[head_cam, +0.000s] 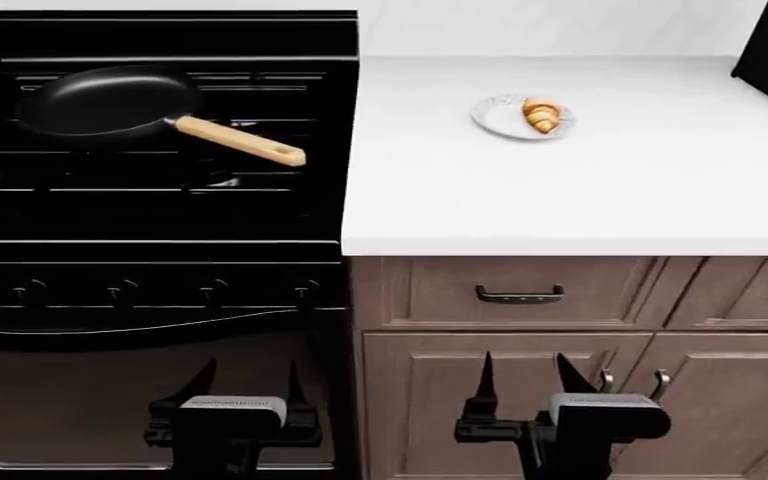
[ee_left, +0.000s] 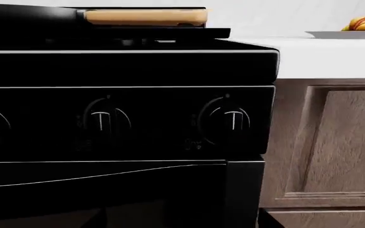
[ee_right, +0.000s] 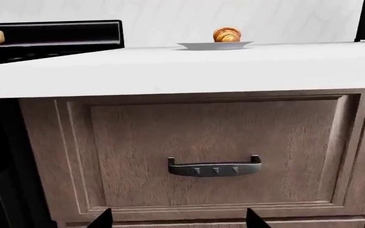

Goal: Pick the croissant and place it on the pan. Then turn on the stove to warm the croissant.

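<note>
A two-armed kitchen robot faces a gas range and counter with nothing yet picked up. The croissant (head_cam: 542,115) lies on a small white plate (head_cam: 498,118) toward the far side of the white countertop (head_cam: 558,190), well to the right of the stove (head_cam: 157,200). The black frying pan (head_cam: 104,100) sits empty on a far burner grate, its wooden handle (head_cam: 240,141) angled toward the near right.

Both arms hang low in front of the cabinetry, well below counter height. The left gripper (head_cam: 243,388) hovers before the oven door (head_cam: 144,400), its prongs spread and nothing between them. The right gripper (head_cam: 528,375) hovers before the wooden cabinet door (head_cam: 424,400) beneath a drawer with a dark metal pull (head_cam: 519,294); its prongs too stand apart and empty.

The work appears to be at its very first step, the reach for the pastry. The right arm, nearer the plate, would likely need to rise above the counter edge and extend far across it before closing on the croissant. Carrying it left to the pan comes after, and the row of front knobs (head_cam: 211,291) waits untouched for the final step.
</note>
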